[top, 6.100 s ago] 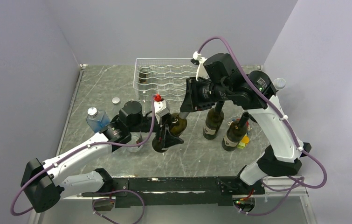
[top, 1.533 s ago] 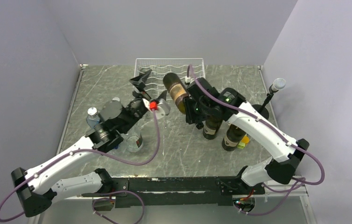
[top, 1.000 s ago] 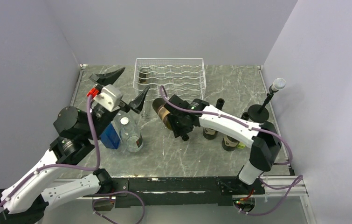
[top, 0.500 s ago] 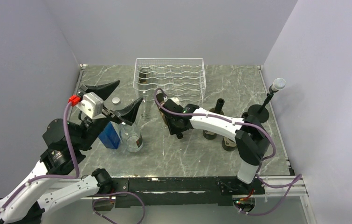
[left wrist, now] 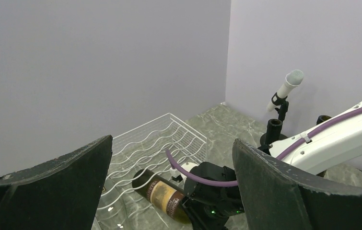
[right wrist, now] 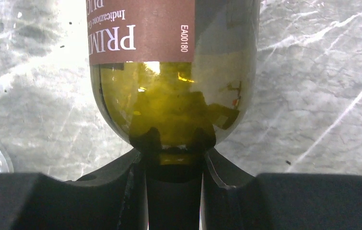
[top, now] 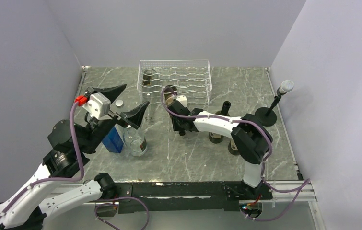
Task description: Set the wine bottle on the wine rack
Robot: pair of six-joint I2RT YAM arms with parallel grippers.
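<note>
Green wine bottle (right wrist: 169, 96) pinched by right pincer (right wrist: 174, 157) near wine rack (top: 188, 79), left pincer (left wrist: 172, 143) spread

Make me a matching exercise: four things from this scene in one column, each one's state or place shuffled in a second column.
1. bottle
2. left gripper
3. rack
4. microphone

a. white wire, at the back
b. open, empty
c. neck clamped in the right gripper
d. standing at the far right

Pairs: 1-c, 2-b, 3-a, 4-d
</note>
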